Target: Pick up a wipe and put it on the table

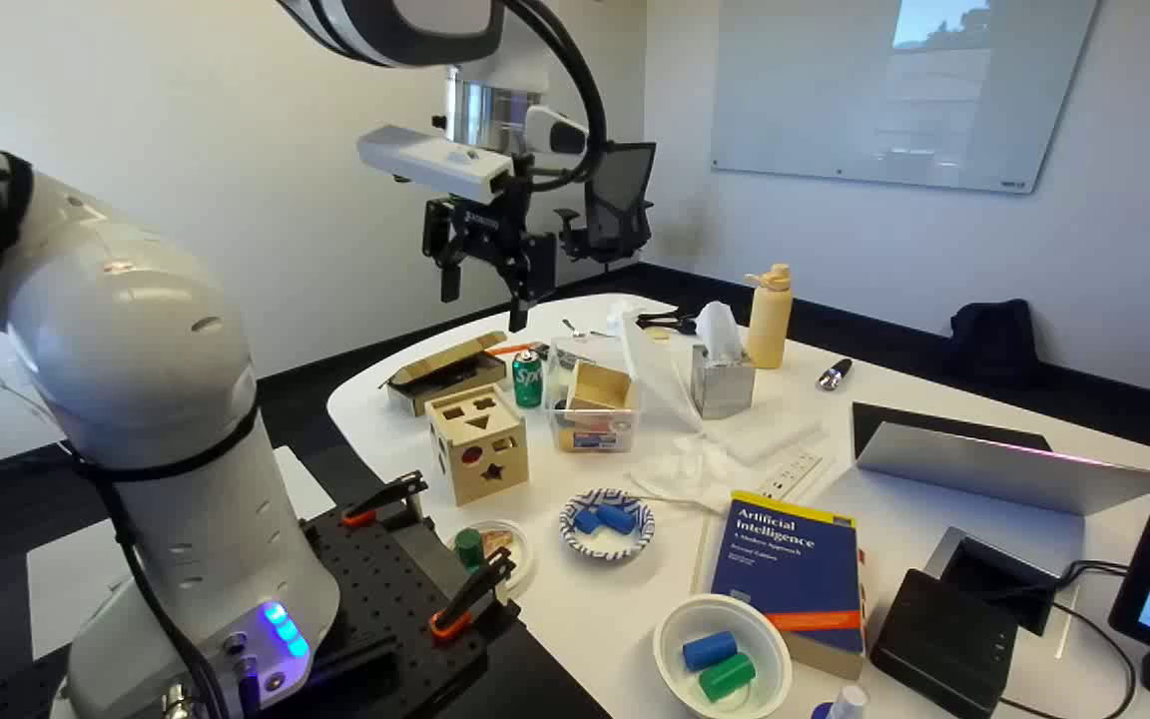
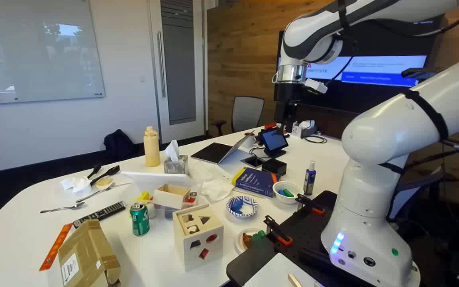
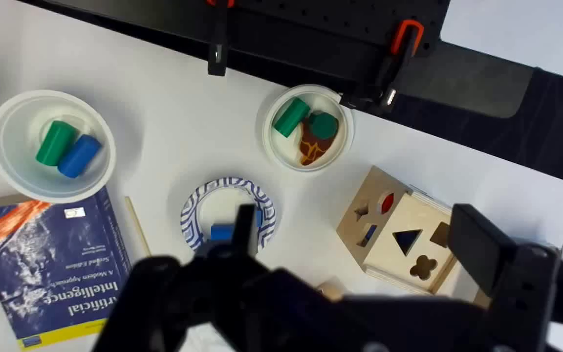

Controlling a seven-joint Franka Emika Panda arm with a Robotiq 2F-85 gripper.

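A white wipe (image 1: 720, 328) sticks up from the grey dispenser box (image 1: 723, 387); both also show in an exterior view, the wipe (image 2: 172, 150) above the box (image 2: 176, 165). Crumpled white sheets (image 1: 695, 471) lie flat nearer the robot, also seen in an exterior view (image 2: 214, 189). The white table (image 1: 375, 411) carries everything. My gripper (image 1: 484, 300) is open and empty, pointing down high above the table. It also shows in an exterior view (image 2: 284, 126). In the wrist view its fingers (image 3: 356, 217) are wide apart, with nothing between them; the upright wipe is out of that view.
A wooden shape cube (image 3: 403, 239), a clear bin (image 1: 595, 439), a Sprite can (image 1: 527, 379) and a patterned bowl (image 3: 188, 215) stand below and around the gripper. A tall cream bottle (image 1: 771, 322) stands beside the dispenser. A blue book (image 1: 785, 559) and a laptop (image 1: 1004, 469) lie farther along.
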